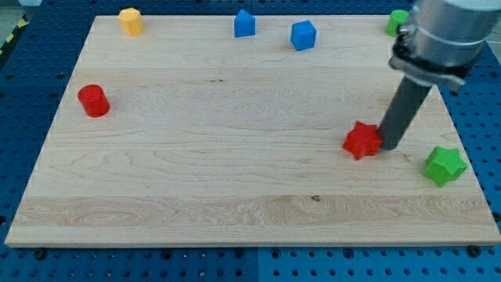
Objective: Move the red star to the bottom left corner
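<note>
The red star (362, 140) lies on the wooden board (235, 157) at the view's right, a little below mid-height. My tip (388, 146) rests on the board right against the star's right side. The dark rod rises from it up and to the right into the arm's grey body at the view's top right corner. The board's bottom left corner (27, 235) is far across at the view's left.
A green star (445, 165) lies right of my tip near the board's right edge. A red cylinder (93, 101) is at the left. A yellow block (131, 21), two blue blocks (245, 24) (303, 35) and a green block (397, 22) line the top edge.
</note>
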